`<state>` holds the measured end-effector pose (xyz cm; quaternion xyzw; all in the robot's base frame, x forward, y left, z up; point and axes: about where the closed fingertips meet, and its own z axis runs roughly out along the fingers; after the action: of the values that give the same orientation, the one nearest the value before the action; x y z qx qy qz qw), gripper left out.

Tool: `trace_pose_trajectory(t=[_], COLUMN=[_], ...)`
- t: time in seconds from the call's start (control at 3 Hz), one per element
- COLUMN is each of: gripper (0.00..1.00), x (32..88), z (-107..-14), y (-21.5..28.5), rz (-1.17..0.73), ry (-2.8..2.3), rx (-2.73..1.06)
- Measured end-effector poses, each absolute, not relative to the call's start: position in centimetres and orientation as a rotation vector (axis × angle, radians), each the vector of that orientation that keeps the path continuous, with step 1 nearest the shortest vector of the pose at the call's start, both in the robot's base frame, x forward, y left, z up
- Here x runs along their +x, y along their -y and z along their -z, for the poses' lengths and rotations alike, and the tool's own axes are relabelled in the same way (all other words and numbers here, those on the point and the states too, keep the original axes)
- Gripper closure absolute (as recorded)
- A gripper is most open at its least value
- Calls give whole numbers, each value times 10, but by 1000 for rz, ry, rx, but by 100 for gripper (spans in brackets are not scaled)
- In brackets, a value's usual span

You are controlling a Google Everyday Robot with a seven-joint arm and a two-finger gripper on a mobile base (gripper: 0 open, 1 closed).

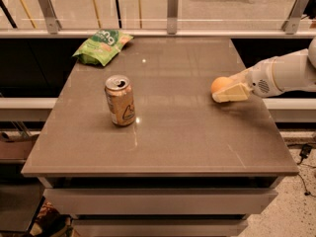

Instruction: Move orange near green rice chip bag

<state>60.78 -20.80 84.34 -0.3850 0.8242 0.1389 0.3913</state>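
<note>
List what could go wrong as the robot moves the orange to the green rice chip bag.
1. The hand sits at the orange on the right side of the table; the round fruit could roll away.
2. The upright drink can stands near the path to the green rice chip bag; a sweep might topple it.
3. The bag lies at the far left corner; a nudge could push it off.
</note>
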Motion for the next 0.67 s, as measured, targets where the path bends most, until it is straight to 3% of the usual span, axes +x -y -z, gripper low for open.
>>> trace_pose_trajectory(t=[0.67], gripper=[87], x=[608], z=[-842], y=[204], rz=[-358], ry=[-2093], rx=[-984])
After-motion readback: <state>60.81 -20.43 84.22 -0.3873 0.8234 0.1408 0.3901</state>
